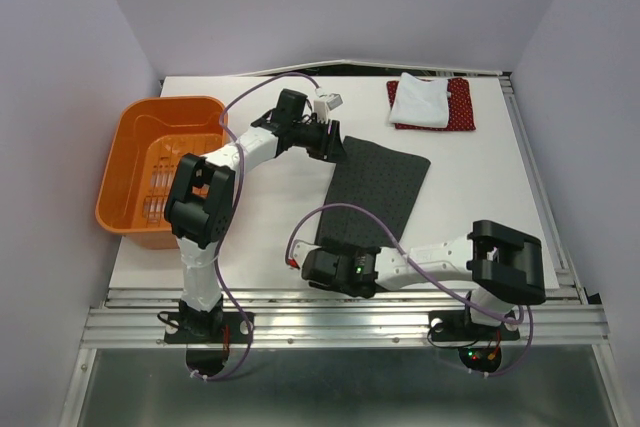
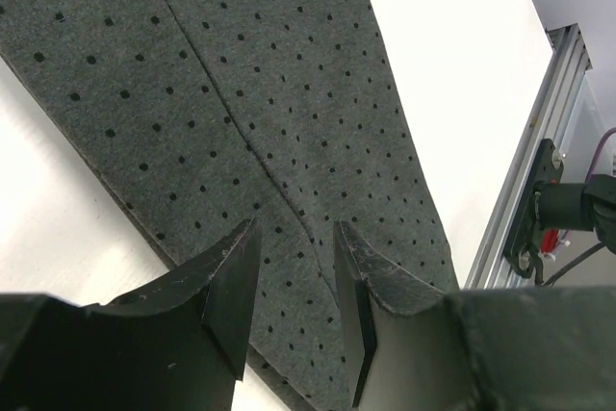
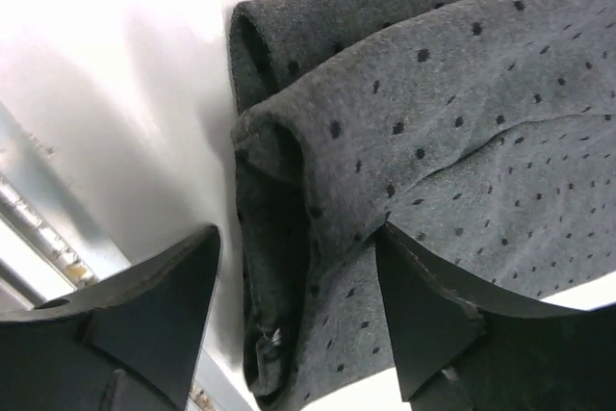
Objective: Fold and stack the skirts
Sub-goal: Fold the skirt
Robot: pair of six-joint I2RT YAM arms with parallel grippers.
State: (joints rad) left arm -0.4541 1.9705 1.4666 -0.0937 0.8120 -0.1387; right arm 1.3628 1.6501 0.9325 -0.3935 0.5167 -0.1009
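The dark grey dotted skirt (image 1: 378,187) lies flat and folded lengthwise mid-table. My left gripper (image 1: 337,145) is open at its far left corner; in the left wrist view the gripper (image 2: 296,243) hovers over the grey cloth (image 2: 289,93), nothing held. My right gripper (image 1: 317,257) is open at the skirt's near left corner; in the right wrist view the gripper (image 3: 298,257) straddles the folded hem (image 3: 289,238) without closing on it. The white skirt (image 1: 420,99) lies folded on the red dotted skirt (image 1: 462,109) at the back right.
The orange plastic basket (image 1: 150,172) stands at the table's left edge. A metal rail (image 1: 350,322) runs along the near edge, also shown in the left wrist view (image 2: 539,141). The right arm lies low along the front of the table.
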